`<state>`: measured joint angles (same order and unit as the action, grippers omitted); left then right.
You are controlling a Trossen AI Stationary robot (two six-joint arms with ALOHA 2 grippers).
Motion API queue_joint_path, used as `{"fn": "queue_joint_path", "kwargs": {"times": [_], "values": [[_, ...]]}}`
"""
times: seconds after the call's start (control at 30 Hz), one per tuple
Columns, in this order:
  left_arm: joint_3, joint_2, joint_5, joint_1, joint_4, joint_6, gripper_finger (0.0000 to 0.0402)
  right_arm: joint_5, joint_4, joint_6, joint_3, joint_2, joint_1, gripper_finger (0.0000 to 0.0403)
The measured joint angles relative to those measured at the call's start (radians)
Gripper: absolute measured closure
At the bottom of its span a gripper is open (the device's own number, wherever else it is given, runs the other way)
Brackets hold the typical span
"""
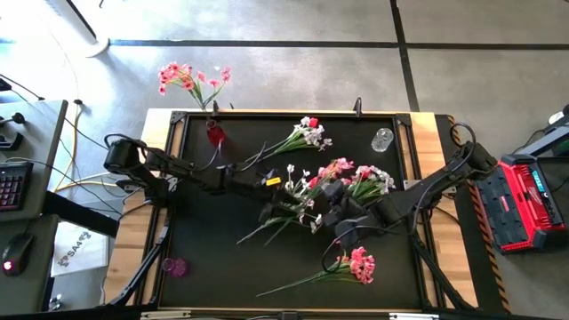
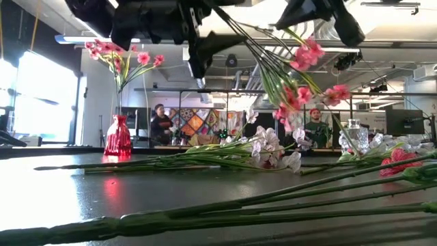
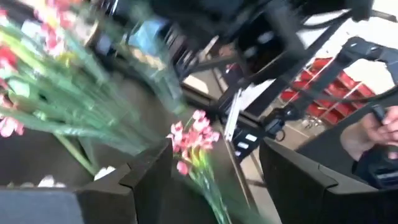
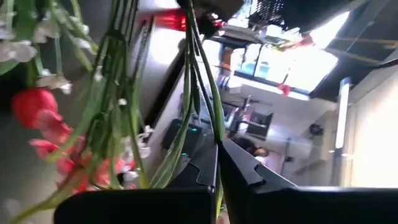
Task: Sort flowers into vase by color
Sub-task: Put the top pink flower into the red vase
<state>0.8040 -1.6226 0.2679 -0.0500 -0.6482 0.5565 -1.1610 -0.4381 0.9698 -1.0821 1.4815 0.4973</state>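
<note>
Honestly the biggest risk I see is on the worktop (image 1: 213, 267) itself: loose flowers are scattered all over it, white sprays (image 1: 305, 135) toward the far edge, a pink bunch (image 1: 358, 265) near the front edge, and the long stems cross each other mid-worktop, so any lift could drag neighbours along. Both arms are crowded over the middle, which makes a bump likely. The right gripper (image 4: 217, 158) is pinched tight on thin green stems of a pink spray (image 2: 300, 75) held up in the air; such a skinny stem could twist or slip out. The left gripper (image 3: 214, 171) hangs with its jaws wide, holding nothing. Smallest worry: the red vase (image 1: 215, 134) near the far-left corner already holds pink flowers and looks tippy.
</note>
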Motion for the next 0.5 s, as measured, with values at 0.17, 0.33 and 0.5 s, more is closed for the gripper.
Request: {"fn": "queue_joint_path", "kwargs": {"times": [0.17,0.33,0.5], "values": [[0.000,0.000,-0.016,0.024,0.088,0.060,0.0174,0.017,0.079,0.114,0.000,0.000,-0.008,0.0403],[-0.001,-0.001,-0.009,0.024,0.097,0.097,0.0174,0.066,0.081,0.138,0.000,0.000,-0.042,0.0403],[0.000,-0.015,-0.008,0.025,0.088,0.115,0.0174,0.103,0.092,0.139,0.000,0.000,-0.070,0.0403]]}}
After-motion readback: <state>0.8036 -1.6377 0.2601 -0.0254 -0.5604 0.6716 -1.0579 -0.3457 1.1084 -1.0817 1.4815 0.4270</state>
